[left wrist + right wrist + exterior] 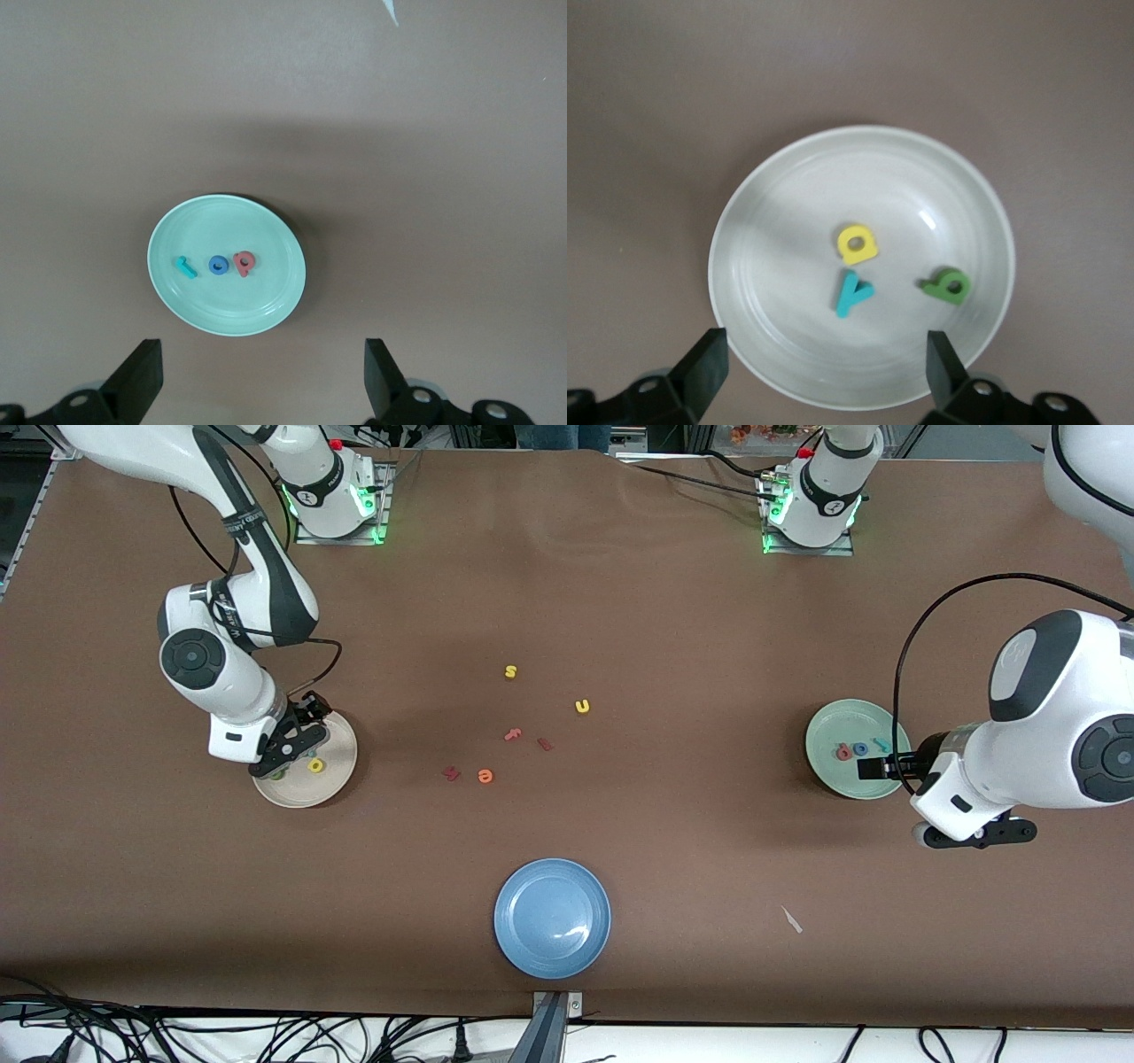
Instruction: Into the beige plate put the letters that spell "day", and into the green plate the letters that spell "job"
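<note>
The beige plate (pixel 339 771) (pixel 780 177) lies at the right arm's end of the table. In it rest a yellow round-bowled letter (pixel 315 765) (pixel 858 243), a teal "y" (pixel 853 294) and a green round-bowled letter (pixel 947 286). My right gripper (pixel 283 757) (pixel 824 372) hangs open over that plate, nothing between its fingers. The green plate (pixel 828 722) (pixel 190 230) lies at the left arm's end, holding a teal "j" (pixel 881 744) (pixel 186 267), a blue round letter (pixel 860 749) (pixel 218 264) and a coral-red one (pixel 844 753) (pixel 244 262). My left gripper (pixel 974 834) (pixel 263 381) hovers open beside the green plate.
A blue plate (pixel 552 918) sits near the table's front edge. Loose letters lie mid-table: yellow "s" (pixel 510 672), yellow "u" (pixel 582 706), pink "f" (pixel 513 734), orange "e" (pixel 485 777) and two dark red ones (pixel 452 772) (pixel 544 744). A paper scrap (pixel 791 919) lies toward the left arm's end.
</note>
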Robot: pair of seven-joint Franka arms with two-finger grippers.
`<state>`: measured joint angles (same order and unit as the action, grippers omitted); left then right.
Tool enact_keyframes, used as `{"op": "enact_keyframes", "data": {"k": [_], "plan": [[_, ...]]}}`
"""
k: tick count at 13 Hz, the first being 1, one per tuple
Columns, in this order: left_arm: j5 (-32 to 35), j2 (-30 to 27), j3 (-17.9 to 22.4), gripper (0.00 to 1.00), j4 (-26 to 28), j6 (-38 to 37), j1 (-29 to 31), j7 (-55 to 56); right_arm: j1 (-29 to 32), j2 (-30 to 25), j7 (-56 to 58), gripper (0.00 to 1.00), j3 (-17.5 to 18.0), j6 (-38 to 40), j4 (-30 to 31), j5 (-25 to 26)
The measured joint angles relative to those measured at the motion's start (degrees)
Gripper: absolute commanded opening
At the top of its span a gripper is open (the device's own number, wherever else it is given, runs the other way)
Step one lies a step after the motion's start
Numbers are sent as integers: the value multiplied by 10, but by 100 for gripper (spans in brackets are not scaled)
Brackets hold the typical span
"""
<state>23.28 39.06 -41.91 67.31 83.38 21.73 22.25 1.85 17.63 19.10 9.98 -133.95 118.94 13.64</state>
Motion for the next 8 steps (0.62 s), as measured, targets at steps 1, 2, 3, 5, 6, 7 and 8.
{"op": "enact_keyframes", "data": {"k": [1, 2, 3, 5, 6, 7, 8], "plan": [[0, 0, 0, 100, 0, 18, 0, 0, 0, -8, 0, 100, 0, 4, -10, -13], [0, 0, 0, 100, -1, 31, 0, 0, 0, -19, -1, 100, 0, 17, -18, -42], [0, 0, -1, 100, -1, 35, 0, 0, 0, -32, -1, 100, 0, 44, -31, -80], [0, 0, -2, 100, -2, 38, -3, 0, 0, -55, -21, 100, 0, 118, -66, -135], [0, -1, -1, 100, -3, 38, -7, 0, 0, -66, -45, 100, 0, 161, -88, -142], [0, -1, -1, 100, -3, 39, -12, 0, 0, -78, -68, 100, 0, 206, -110, -144], [0, -2, 0, 100, -3, 39, -15, 0, 0, -90, -85, 100, 0, 246, -129, -145]]}}
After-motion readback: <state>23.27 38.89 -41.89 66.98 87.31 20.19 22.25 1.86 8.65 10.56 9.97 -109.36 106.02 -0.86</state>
